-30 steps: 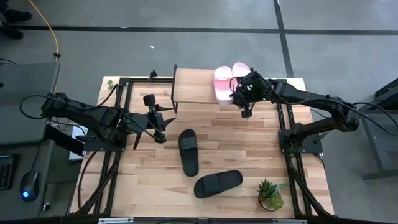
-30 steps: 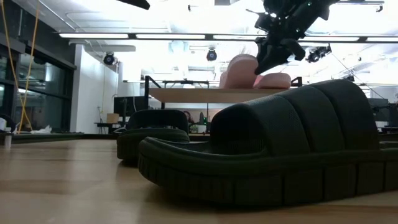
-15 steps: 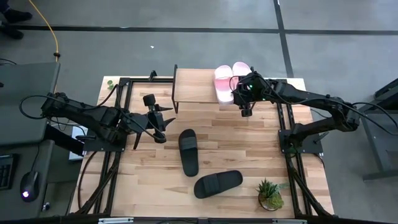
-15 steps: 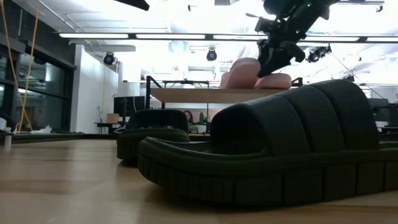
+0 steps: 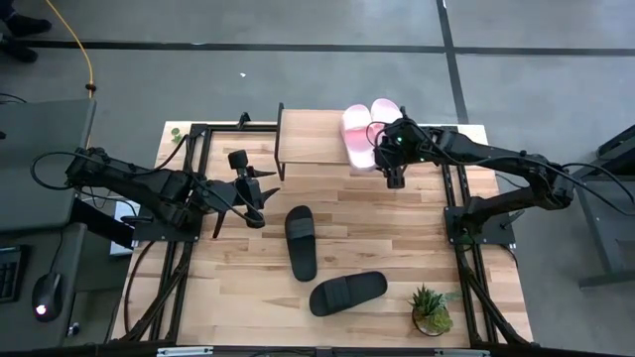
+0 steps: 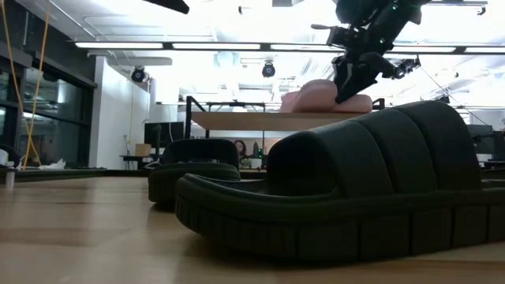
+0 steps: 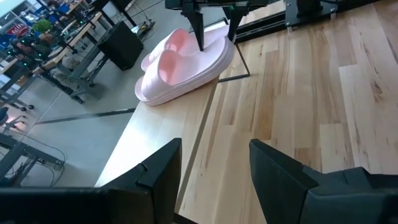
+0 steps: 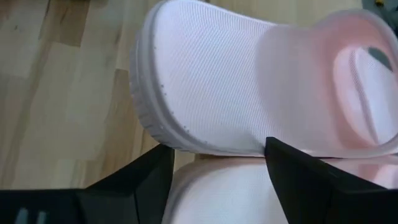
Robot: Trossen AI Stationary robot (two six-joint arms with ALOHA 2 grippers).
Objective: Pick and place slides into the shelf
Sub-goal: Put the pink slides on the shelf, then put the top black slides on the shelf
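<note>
The pink slides [image 8: 249, 93] under my right gripper [image 8: 214, 165] look like soft matt foam, the footbed finely dimpled; beneath them the shelf [image 5: 313, 139] board is pale smooth wood with matt black metal legs; the black slides [image 5: 301, 241] near it look matt, rubbery and ribbed; the table [image 5: 397, 238] is light, satin-finished planks.

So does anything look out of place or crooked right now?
Yes: the two pink slides overhang the shelf's front edge, one resting partly on the other. The two black slides lie at different angles on the table.

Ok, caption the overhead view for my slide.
Right gripper beside pink slides on shelf; black slides remain.
</note>
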